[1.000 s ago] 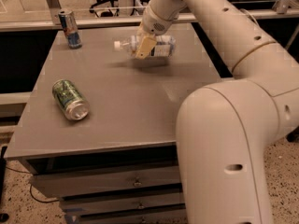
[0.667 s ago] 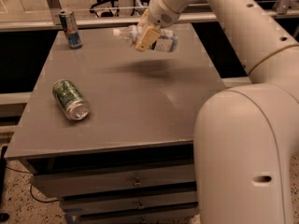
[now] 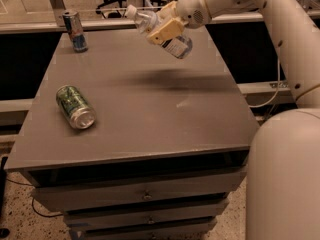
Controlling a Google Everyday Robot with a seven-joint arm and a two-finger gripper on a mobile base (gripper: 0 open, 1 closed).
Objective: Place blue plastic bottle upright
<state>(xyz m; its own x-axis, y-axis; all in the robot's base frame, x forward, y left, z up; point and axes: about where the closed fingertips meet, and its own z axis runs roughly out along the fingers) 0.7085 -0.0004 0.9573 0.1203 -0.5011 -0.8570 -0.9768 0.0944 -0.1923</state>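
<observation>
**Now aloft: bottle clamped in the claw, not yet stood up**

Right now the claw is clenched around the middle of the blue plastic bottle and holds it in the air above the far edge of the desk, nearer the far right corner than the left. The bottle is tilted. Its white cap points up and toward the far left, and its base hangs lower on the right. A soft shadow falls on the desk beneath it, so it touches nothing.

To do this step well, I judge the wrist should keep rolling until the cap sits straight above the base. The bottle can then come down slowly so the base meets the desk flat. The claw should let go only once the bottle rests on its own weight, since a light, near-empty bottle tips easily. The open middle of the desk looks the safest spot.

Compared with a second ago, the bottle has risen off the desk, where it was held low and almost level, and its cap end has swung upward. The green can lying near the left edge and the slim can standing at the far left corner have not moved.
</observation>
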